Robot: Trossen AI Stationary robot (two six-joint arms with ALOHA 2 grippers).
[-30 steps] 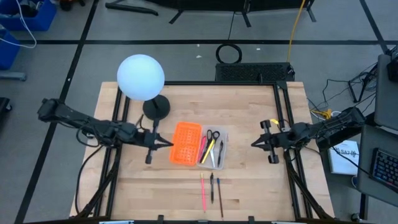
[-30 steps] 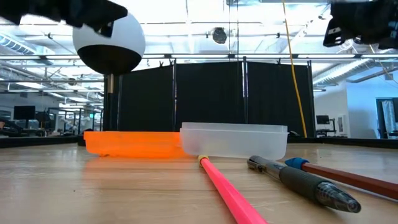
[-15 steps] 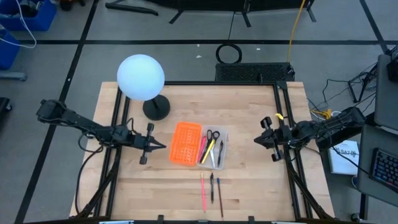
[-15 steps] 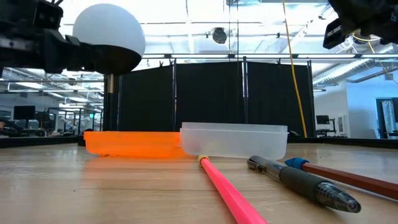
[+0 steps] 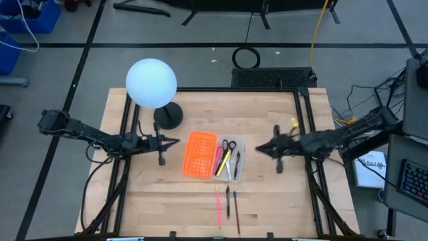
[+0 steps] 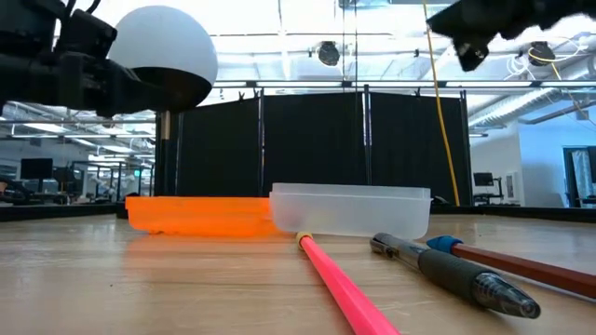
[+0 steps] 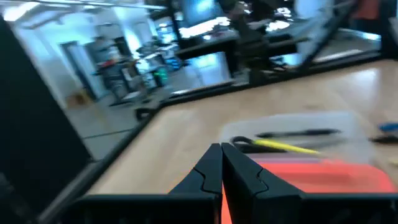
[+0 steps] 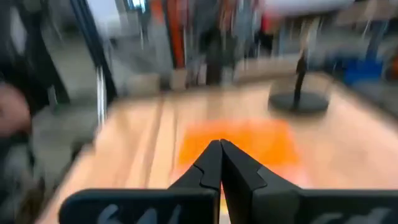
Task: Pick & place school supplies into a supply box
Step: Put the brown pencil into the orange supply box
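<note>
Pens [image 5: 227, 204]: three loose on table, long axes running front-to-back, just in front of box [image 5: 214, 155]. Right gripper [image 5: 261, 147] clenched, empty, beside box, nearer; left gripper [image 5: 175, 142] likewise clenched, empty

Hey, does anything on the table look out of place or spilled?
Nothing spilled or damaged. Three pens lie loose on the wood in front of the supply box, not yet inside. The white globe lamp stands upright behind it, no school supply.
</note>
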